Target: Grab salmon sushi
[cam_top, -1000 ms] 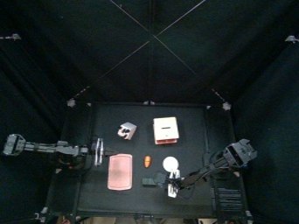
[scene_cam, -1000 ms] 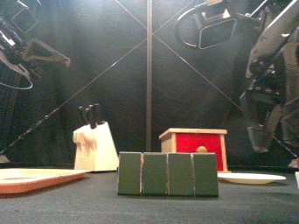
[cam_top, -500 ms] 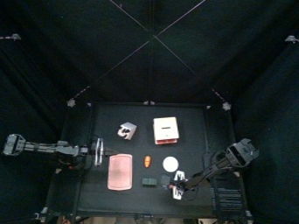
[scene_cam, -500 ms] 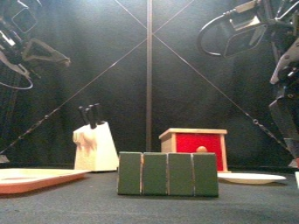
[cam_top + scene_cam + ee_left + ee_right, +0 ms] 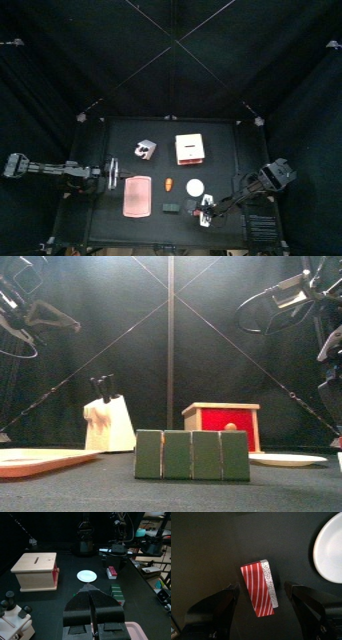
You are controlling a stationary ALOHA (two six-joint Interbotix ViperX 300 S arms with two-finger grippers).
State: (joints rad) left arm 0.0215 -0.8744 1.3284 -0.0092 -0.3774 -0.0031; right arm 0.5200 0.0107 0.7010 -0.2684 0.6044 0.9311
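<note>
Where black curtains close the pen:
Bench (image 5: 120,135): black, small.
Orange toy (image 5: 170,184): just right of pink slab (image 5: 135,196), long axis front-to-back.
Right gripper (image 5: 261,607): released, over red striped sushi (image 5: 260,587).
Left gripper (image 5: 93,587): clenched.

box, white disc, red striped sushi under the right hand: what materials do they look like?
Box: looks like pale unfinished wood, matte, with red side panels and a slot in the lid. Disc: smooth white, possibly ceramic or plastic; slight sheen at its rim in the right wrist view. Sushi: glossy red with thin white stripes and a silvery edge, probably painted wood.
</note>
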